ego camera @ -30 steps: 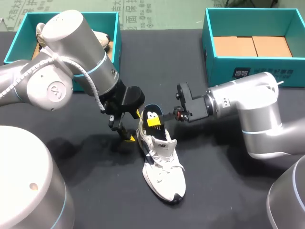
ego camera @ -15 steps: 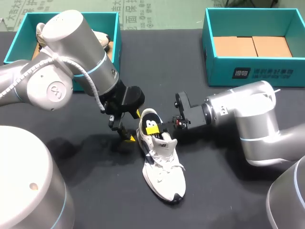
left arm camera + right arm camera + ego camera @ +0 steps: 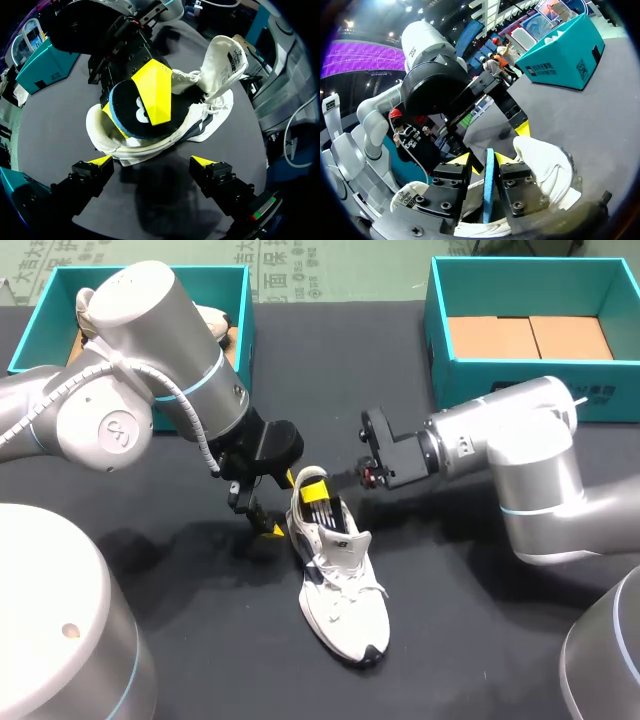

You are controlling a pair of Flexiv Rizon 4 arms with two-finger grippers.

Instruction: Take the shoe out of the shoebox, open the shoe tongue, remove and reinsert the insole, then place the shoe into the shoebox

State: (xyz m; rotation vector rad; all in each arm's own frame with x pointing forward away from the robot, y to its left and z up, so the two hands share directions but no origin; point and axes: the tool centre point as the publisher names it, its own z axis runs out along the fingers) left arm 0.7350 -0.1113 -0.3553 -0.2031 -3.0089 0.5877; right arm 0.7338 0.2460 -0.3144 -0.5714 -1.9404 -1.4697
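Note:
A white shoe lies on its sole mid-table, tongue pulled up. The black insole sits in the shoe's heel opening. My right gripper reaches into that opening from the right. In the right wrist view the insole's edge stands between its fingers with a small gap on each side, so it is open. My left gripper hangs open above the table just left of the heel. In the left wrist view the heel is just ahead of its tips.
A teal shoebox at the back left holds another pale shoe. A second teal shoebox with a cardboard floor stands at the back right. The dark tabletop is bare in front.
My right gripper pushed the insole down into the heel of the shoe, then its fingers parted. The left arm and the shoe stayed put.

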